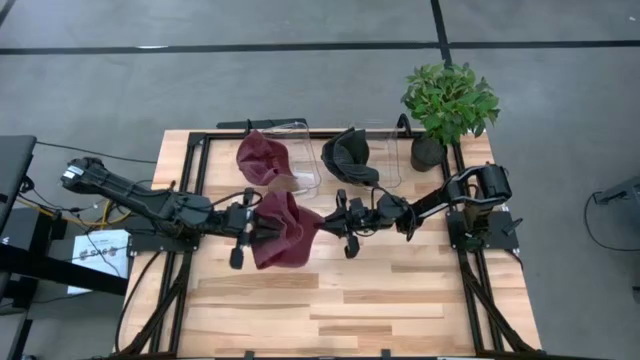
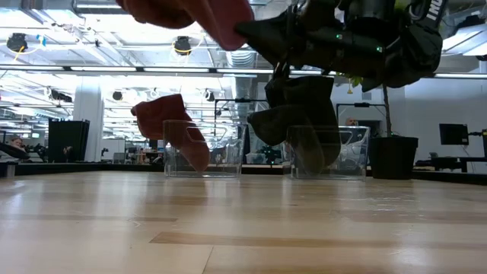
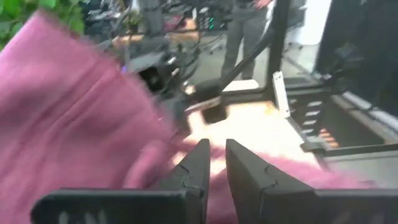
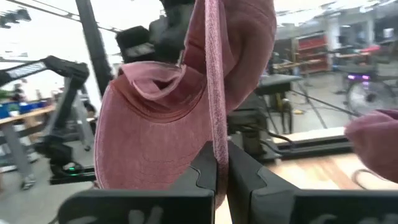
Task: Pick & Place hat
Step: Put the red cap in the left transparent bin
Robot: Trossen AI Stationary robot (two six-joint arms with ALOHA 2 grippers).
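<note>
A maroon hat is held in the air by my right gripper over the middle of the table; in the low view the hat is high above the wood. My left gripper is at its left side and my right gripper at its right side, only the right one shut on it. In the right wrist view the hat shows its hollow inside. A second maroon hat is draped over the rim of a clear bin. A black hat is draped over the neighbouring clear bin. My left gripper comes level from the table's left and reaches the hat's left part without gripping it; pink cloth shows beside and between the fingers, and blur hides which part it is. My right gripper comes level from the table's right and pinches a thin edge of the hat between its two fingers. The edge runs upright out of the fingers. The hat is lifted clear of the table.
The two clear bins stand at the table's far edge, with a potted plant at the far right corner. A black frame runs along the table's sides. The near half of the wooden table is bare.
</note>
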